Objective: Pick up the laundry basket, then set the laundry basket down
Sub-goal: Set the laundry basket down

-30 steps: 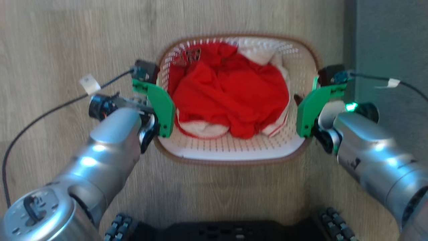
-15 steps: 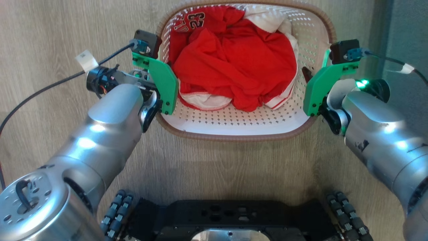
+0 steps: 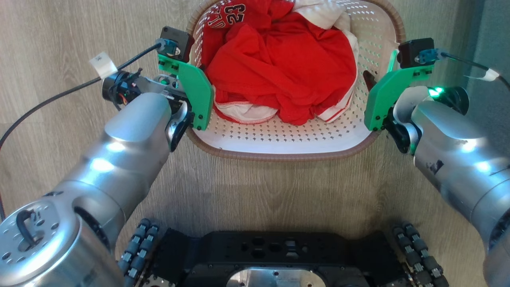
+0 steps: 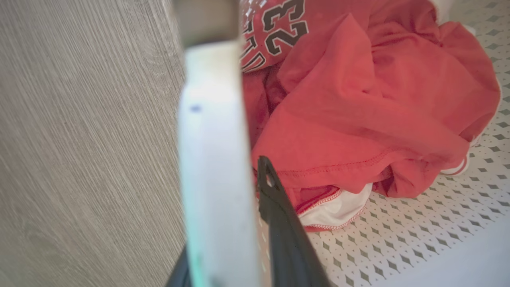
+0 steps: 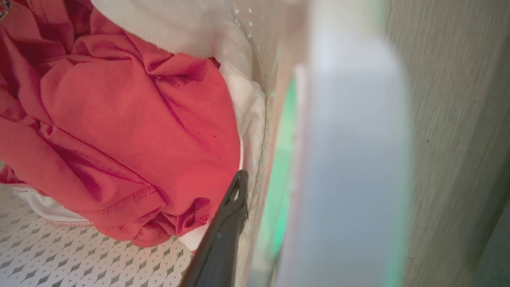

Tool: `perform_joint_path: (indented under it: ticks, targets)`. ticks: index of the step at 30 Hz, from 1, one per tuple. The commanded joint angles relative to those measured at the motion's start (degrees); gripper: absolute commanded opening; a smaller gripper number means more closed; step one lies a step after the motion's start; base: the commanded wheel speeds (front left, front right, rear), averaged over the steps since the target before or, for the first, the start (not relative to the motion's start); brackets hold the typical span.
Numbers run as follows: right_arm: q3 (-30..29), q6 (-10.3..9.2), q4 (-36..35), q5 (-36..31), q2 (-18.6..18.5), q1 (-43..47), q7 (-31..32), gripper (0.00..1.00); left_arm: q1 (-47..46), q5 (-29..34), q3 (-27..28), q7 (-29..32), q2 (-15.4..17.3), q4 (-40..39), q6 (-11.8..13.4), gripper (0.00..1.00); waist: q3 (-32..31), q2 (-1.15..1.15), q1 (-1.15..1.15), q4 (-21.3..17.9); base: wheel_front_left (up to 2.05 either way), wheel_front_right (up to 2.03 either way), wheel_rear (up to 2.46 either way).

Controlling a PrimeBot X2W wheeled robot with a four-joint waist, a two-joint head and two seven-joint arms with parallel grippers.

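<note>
Left tool [image 3: 191, 99] and right tool [image 3: 378, 91] stand at opposite ends of the laundry basket [image 3: 287, 150] in the head view, each drawn narrow onto a side of it. We see the basket straight ahead of us, on or just above the wooden floor [image 3: 279, 191]; we cannot tell which. Its long axis runs from our left to our right, so neither arm is nearer: each has its own short end. Red clothes [image 3: 279, 67] are heaped inside.

In the left wrist view, the left inner finger [image 4: 283, 231] stands inside the basket, just beside the clothes, with the blurred left outer finger outside the basket wall and floor beyond.

The right wrist view mirrors this: the right inner finger [image 5: 223, 239] is inside, the blurred right outer finger [image 5: 350, 159] outside it.

We judge that the coming move is to open both tools and let go of the basket.
</note>
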Motion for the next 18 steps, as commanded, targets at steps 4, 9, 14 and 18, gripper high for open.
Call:
perform_joint_path:
  ticks: [4, 9, 14, 18]
  targets:
    - [0.6, 0.41, -0.2, 0.0, -0.3, 0.6, -0.6, 0.0, 0.6, 2.0, -1.3, -0.2, 0.1, -1.0, -0.5, 0.0, 0.2, 0.0, 0.0, 0.0, 0.0, 0.0, 0.0]
    - [0.6, 0.41, 1.2, 0.0, -0.3, 0.3, -0.6, 0.58, 0.6, 1.6, -1.3, -0.9, 0.1, -0.7, 0.8, 0.81, 0.3, 0.0, 0.0, 0.2, 0.0, 0.0, 0.0]
    - [0.0, 0.41, 2.4, 0.9, 0.0, 0.4, -0.3, 1.0, 0.8, 1.1, -1.3, -0.6, 0.1, -0.2, 2.2, 1.0, 0.0, 0.0, 0.0, 0.6, 0.0, 0.0, 0.0]
    - [0.2, 0.41, 3.4, 0.6, 0.2, 0.4, 0.2, 1.0, 1.1, 0.8, -1.3, -0.6, 0.1, 0.4, 3.1, 1.0, -0.5, 0.0, 0.0, 0.8, 0.0, 0.0, 0.0]
